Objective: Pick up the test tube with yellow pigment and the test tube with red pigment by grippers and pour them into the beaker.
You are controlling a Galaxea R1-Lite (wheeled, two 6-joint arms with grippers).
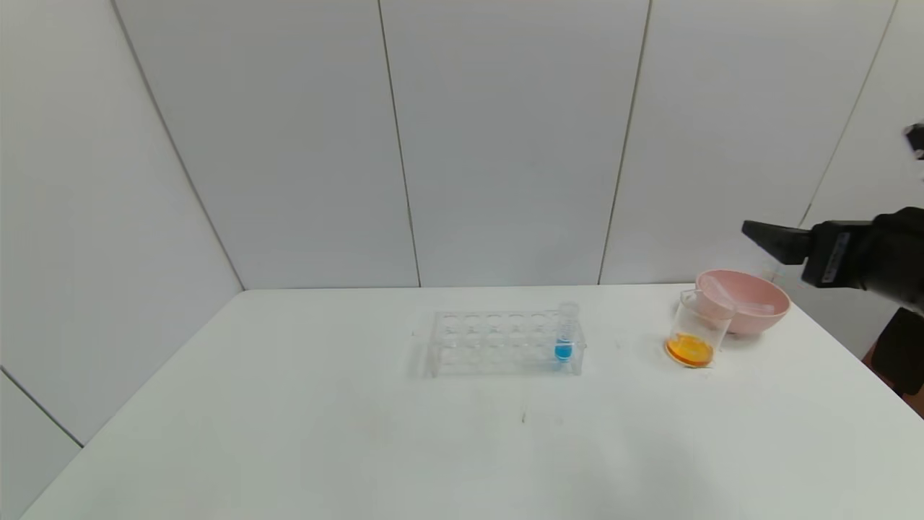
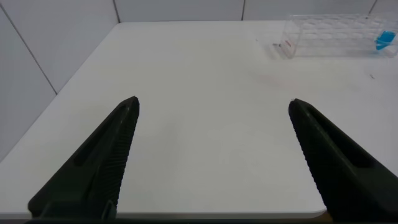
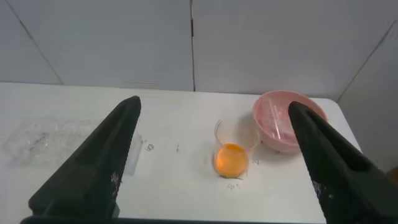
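Note:
The beaker (image 1: 696, 336) (image 3: 235, 149) stands at the table's right with orange liquid in its bottom. Just behind it, clear tubes (image 1: 722, 289) (image 3: 277, 121) lie in a pink bowl (image 1: 758, 321) (image 3: 273, 142); no colour shows in them. A test tube with yellow pigment or with red pigment is not in view. My right gripper (image 1: 758, 235) (image 3: 214, 102) hangs open and empty in the air, above and to the right of the bowl. My left gripper (image 2: 212, 101) is open with nothing in it, well above the table's near left part, outside the head view.
A clear tube rack (image 1: 505, 343) (image 2: 336, 34) (image 3: 37, 140) stands mid-table and holds one blue-bottomed tube (image 1: 564, 336) (image 2: 384, 40) at its right end. White wall panels close the back. The table's front edge lies under the left gripper.

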